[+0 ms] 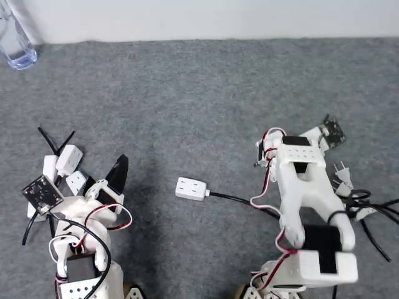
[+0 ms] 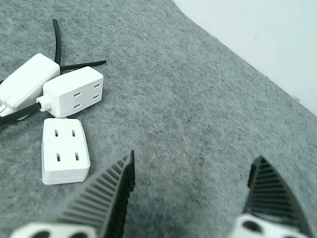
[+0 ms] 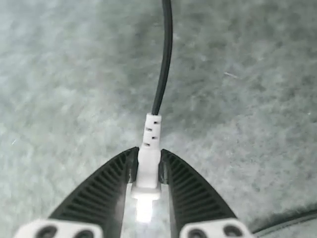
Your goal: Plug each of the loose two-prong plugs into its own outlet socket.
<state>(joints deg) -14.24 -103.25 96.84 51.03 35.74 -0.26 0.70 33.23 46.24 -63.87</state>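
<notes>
I observed the right gripper pinching a white plug with its black cord attached. The left gripper stood spread near the outlet blocks, lower left of the high view.

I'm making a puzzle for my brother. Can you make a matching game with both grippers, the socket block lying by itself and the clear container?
Things:
1 left gripper
2 right gripper
3 lone socket block
4 clear container

Places or states:
A at the far left corner
B shut on a white plug
C open, holding nothing
D in the middle

Pairs: 1-C, 2-B, 3-D, 4-A
</notes>
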